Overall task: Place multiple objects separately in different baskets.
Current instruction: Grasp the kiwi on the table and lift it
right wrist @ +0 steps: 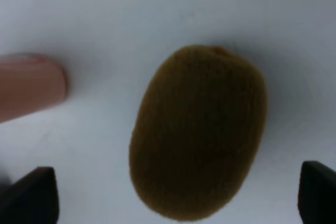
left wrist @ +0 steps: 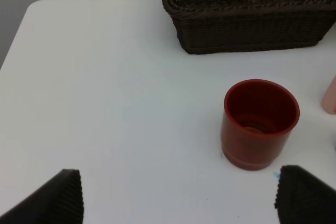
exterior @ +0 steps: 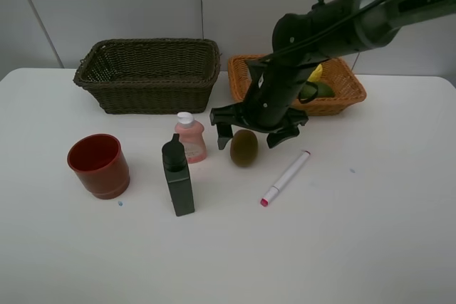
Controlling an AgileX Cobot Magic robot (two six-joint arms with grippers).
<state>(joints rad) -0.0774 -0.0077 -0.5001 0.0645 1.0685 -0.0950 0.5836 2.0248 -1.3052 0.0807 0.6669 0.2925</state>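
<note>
My right gripper hangs open just above the brown kiwi on the white table, one finger on each side. The right wrist view shows the kiwi between the open fingertips, untouched. The pink bottle, dark green bottle and red cup stand to the left, and the pink-tipped marker lies to the right. The orange-tan basket holds a lemon and a lime. The left gripper is open over bare table near the red cup.
The deep dark basket stands at the back left, also seen in the left wrist view. The right arm reaches in from the upper right across the orange-tan basket. Bare table runs along the front and right.
</note>
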